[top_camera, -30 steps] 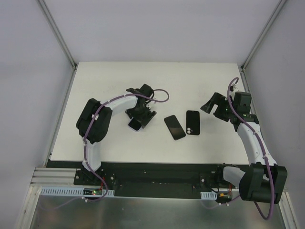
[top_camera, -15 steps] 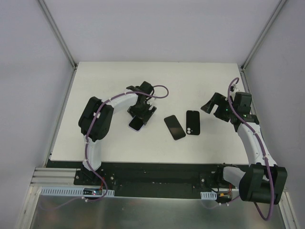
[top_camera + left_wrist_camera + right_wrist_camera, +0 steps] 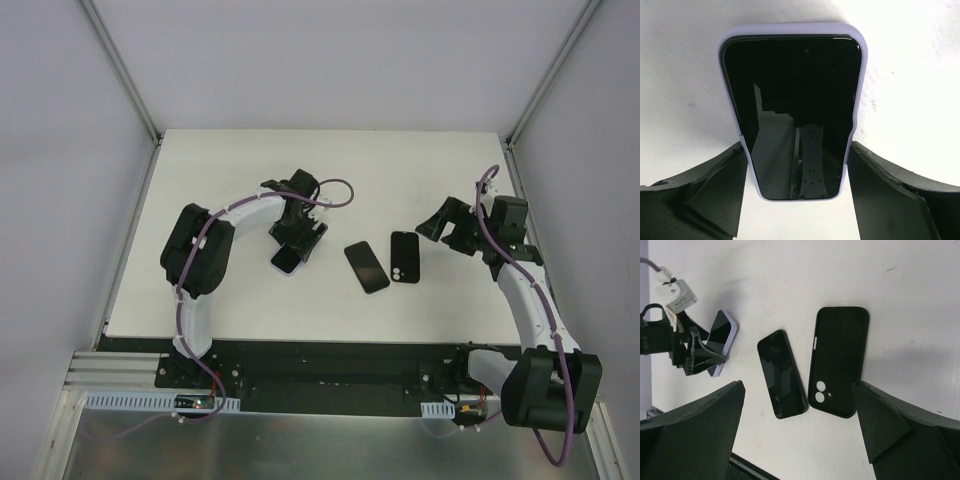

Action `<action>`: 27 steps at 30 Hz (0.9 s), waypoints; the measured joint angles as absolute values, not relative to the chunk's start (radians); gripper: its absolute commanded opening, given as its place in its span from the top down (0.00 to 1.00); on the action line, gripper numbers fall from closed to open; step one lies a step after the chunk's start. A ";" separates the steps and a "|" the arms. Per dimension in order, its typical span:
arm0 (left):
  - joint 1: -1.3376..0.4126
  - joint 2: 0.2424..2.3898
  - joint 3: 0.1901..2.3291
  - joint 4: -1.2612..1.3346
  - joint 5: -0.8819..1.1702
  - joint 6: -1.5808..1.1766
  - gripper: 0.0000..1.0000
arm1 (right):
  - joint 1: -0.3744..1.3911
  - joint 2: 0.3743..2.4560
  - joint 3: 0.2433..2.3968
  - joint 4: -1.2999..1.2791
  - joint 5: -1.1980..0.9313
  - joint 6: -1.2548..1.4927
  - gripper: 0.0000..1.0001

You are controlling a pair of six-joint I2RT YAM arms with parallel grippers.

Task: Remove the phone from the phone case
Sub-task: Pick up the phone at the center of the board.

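Observation:
A phone in a lavender case [image 3: 287,258] lies screen-up on the white table; it fills the left wrist view [image 3: 792,110]. My left gripper [image 3: 293,248] straddles its near end, and both fingers [image 3: 730,175] touch the case's long sides. A bare black phone [image 3: 366,266] lies screen-up mid-table, with an empty black case [image 3: 404,257] beside it on its right, inside up with its camera holes showing. My right gripper [image 3: 445,222] hovers open and empty to the right of the black case. The right wrist view shows the black phone [image 3: 782,374], the black case [image 3: 839,360] and the lavender case [image 3: 721,340].
The white table [image 3: 220,180] is bounded by grey walls at the back and sides. A black rail runs along its near edge [image 3: 330,350], where the arm bases stand. A purple cable loops over the left wrist [image 3: 340,195].
My left gripper and the lavender-cased phone have shifted slightly right and away from me. The right gripper has moved slightly left, toward the black case. The black phone and black case have not moved.

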State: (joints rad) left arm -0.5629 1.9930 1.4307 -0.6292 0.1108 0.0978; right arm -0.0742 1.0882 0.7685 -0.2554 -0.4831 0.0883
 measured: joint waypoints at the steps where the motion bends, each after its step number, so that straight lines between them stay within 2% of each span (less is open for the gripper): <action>1: -0.561 1.988 1.426 -0.624 0.125 0.110 1.00 | -0.072 1.090 0.767 -0.249 -0.502 0.091 0.01; 8: -0.562 1.951 1.392 -0.587 0.234 0.178 1.00 | 0.051 1.160 0.770 -0.196 -0.565 0.093 0.01; 14: -0.582 1.882 1.391 -0.579 0.275 0.197 1.00 | 0.194 1.327 0.834 -0.145 -0.598 0.104 0.01; 21: -0.649 1.761 1.402 -0.560 0.289 0.198 1.00 | 0.250 1.521 0.962 -0.055 -0.671 0.186 0.05; 27: -0.678 1.757 1.414 -0.559 0.287 0.198 1.00 | 0.283 1.566 1.019 -0.009 -0.721 0.238 0.07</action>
State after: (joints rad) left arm -0.6777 1.7565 1.4136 -0.5594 0.2874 0.1978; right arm 0.2829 1.5658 1.0191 -0.0093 -0.7212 0.2382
